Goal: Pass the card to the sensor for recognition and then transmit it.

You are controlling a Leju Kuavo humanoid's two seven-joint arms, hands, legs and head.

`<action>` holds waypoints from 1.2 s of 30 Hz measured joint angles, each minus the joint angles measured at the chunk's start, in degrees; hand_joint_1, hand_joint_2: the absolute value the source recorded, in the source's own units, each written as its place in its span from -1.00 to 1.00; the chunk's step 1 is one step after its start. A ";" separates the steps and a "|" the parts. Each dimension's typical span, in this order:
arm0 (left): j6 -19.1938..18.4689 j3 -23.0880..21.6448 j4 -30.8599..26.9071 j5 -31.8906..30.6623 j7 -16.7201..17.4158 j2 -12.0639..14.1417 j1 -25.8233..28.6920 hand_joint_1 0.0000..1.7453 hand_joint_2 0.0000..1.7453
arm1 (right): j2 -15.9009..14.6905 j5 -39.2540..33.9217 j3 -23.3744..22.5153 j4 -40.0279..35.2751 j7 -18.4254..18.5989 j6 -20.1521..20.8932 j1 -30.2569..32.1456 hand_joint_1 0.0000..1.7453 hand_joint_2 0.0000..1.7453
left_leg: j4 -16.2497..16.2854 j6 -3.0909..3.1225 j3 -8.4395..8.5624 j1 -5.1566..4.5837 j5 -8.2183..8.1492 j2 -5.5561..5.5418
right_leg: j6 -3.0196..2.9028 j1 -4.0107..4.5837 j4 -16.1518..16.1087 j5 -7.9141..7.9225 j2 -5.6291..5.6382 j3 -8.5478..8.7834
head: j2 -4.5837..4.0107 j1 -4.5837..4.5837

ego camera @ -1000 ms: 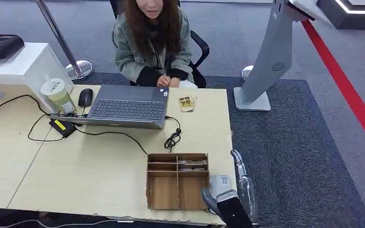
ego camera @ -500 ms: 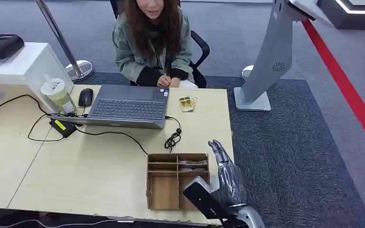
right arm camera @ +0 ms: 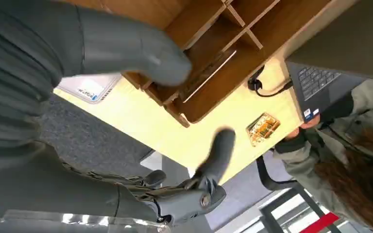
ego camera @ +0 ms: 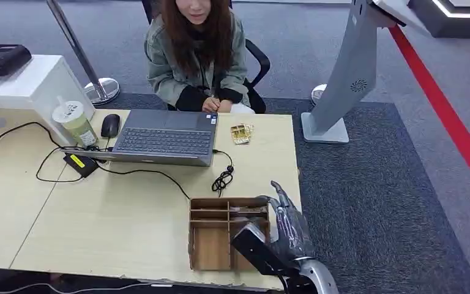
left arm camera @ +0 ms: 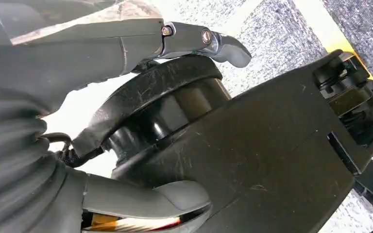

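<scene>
While the right hand hovers, table [ego camera: 128, 226]: pale wood, carries everything below.
Person: seated at the far side of the table behind the laptop, hands together at its edge.
Laptop [ego camera: 162, 138]: open, keyboard facing up, well apart from the organiser.
Organiser [ego camera: 211, 245]: open wooden box at the near right of the table, with two large near compartments and narrow slots on the far side.
Organiser contents: both large compartments look bare; the far right slot holds flat things, judged to be the card supply.
Right hand [ego camera: 287, 229]: above the organiser's right edge, fingers partly closed, holding nothing.
Left hand [left arm camera: 39, 97]: hanging by the robot's body, fingers apart, nothing in them.
Card [right arm camera: 209, 73]: dark and flat, lying in the far right slot; cannot tell whether it is one or a stack.
Key relation: the card lies just to the thumb side of the right hand, slightly ahead, its long axis along the slot and across the table. Right hand is far nearer than the left.
White reader [right arm camera: 90, 87]: flat, blue-marked, just beside the organiser's right wall, likely the sensor.
Next move, judged: lower the fingers into the slot and pinch a card edge.
</scene>
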 joint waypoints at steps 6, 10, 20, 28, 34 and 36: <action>-0.15 -0.04 0.00 -0.22 -0.02 0.07 -0.03 -1.00 1.00 | 0.92 0.87 -0.26 2.21 0.00 0.94 -0.88 -0.14 1.00 | 0.00 0.00 0.00 0.00 0.00 0.00 | 0.00 0.00 0.00 0.00 0.00 0.00 | 0.00 0.02; -0.22 -0.07 0.00 -0.35 -0.02 0.11 -0.02 -1.00 1.00 | 1.49 1.53 -0.61 3.30 -0.24 1.38 -1.31 -0.44 1.00 | 0.00 0.00 -0.01 0.00 0.00 0.00 | 0.00 0.00 0.00 0.00 0.00 -0.01 | 0.00 0.00; -0.46 -0.46 -0.02 -0.61 -0.07 0.22 -0.08 -1.00 1.00 | 3.46 2.93 -1.68 6.73 -0.59 3.06 -3.01 -0.60 1.00 | 0.00 0.00 -0.01 0.01 0.00 -0.02 | 0.00 0.01 0.01 0.00 -0.01 -0.01 | 0.00 0.02; -0.81 -0.50 -0.04 -0.68 -0.07 0.37 -0.11 -1.00 1.00 | 4.70 4.77 -2.38 8.44 -0.98 4.15 -3.88 -0.60 1.00 | 0.00 0.00 -0.01 0.01 0.00 -0.01 | 0.00 0.01 0.01 0.00 0.00 -0.01 | 0.00 0.02; -0.92 -0.50 -0.04 -0.77 -0.11 0.39 -0.13 -1.00 1.00 | 5.22 5.01 -2.89 8.92 -0.98 4.61 -4.14 -0.58 1.00 | 0.00 0.00 -0.01 0.01 0.00 -0.01 | 0.00 0.01 0.01 0.00 0.00 -0.01 | 0.00 0.00; -0.92 -0.50 -0.04 -0.76 -0.11 0.39 -0.13 -1.00 1.00 | 5.33 5.18 -2.89 9.12 -0.98 4.61 -4.32 -0.56 1.00 | 0.00 0.00 -0.01 0.01 0.00 -0.01 | 0.00 0.01 0.01 0.00 0.00 -0.01 | 0.00 0.02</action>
